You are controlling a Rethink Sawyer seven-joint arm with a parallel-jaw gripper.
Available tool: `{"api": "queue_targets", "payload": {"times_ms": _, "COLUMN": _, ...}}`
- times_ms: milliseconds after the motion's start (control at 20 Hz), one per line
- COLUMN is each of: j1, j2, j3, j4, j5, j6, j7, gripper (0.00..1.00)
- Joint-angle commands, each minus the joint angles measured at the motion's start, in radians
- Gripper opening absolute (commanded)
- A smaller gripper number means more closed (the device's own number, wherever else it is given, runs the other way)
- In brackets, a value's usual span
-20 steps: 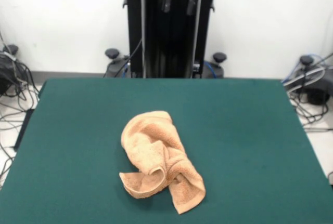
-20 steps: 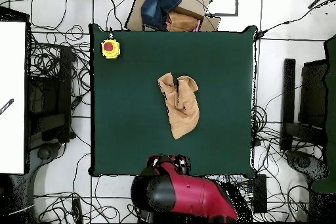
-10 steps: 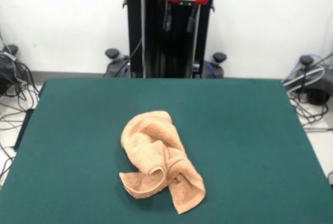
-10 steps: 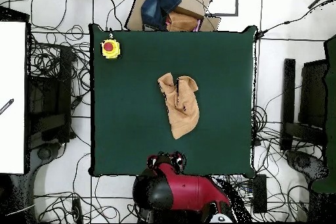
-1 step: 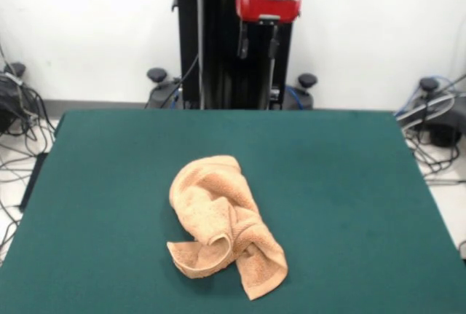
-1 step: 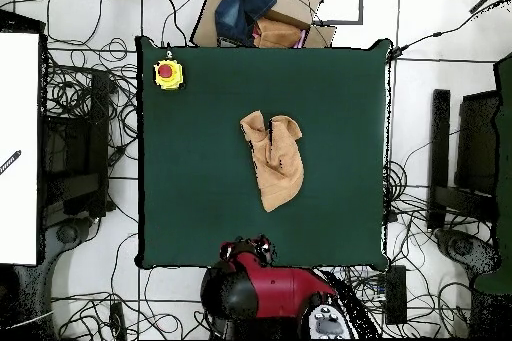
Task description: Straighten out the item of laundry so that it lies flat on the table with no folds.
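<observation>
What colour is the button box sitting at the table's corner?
The button box is yellow with a red button on top, seen best in the overhead view.

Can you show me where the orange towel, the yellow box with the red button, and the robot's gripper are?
towel (image 5: 222,219), front view, its crumpled middle
yellow box with red button (image 6: 168,74), overhead view, the button top
gripper (image 5: 258,46), front view, between its fingertips

No text, label, brand, number or sign can be read in either view. The yellow box with the red button (image 6: 168,74), at about 10 o'clock on the tabletop (image 6: 330,197) in the overhead view, shows no legible marking. The red housing above the end effector (image 5: 259,46) in the front view bears none that can be made out either.
</observation>
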Motion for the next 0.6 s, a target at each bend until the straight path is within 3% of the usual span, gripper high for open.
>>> {"api": "queue_targets", "payload": {"times_ms": 50, "j1": 0.019, "j2": 0.17, "j3": -0.008, "j4": -0.031, "j5": -0.037, "j6": -0.11, "j7": 0.167, "gripper": 1.0}}
{"api": "queue_targets", "payload": {"times_ms": 250, "j1": 0.038, "j2": 0.224, "j3": -0.035, "j4": -0.055, "j5": -0.063, "j6": -0.168, "j7": 0.14, "gripper": 1.0}}
{"api": "queue_targets", "payload": {"times_ms": 450, "j1": 0.012, "j2": 0.114, "j3": 0.022, "j4": -0.023, "j5": -0.034, "j6": -0.044, "j7": 0.137, "gripper": 1.0}}
{"api": "queue_targets", "payload": {"times_ms": 600, "j1": 0.014, "j2": 0.096, "j3": 0.051, "j4": -0.086, "j5": 0.016, "j6": 0.051, "j7": 0.128, "gripper": 1.0}}
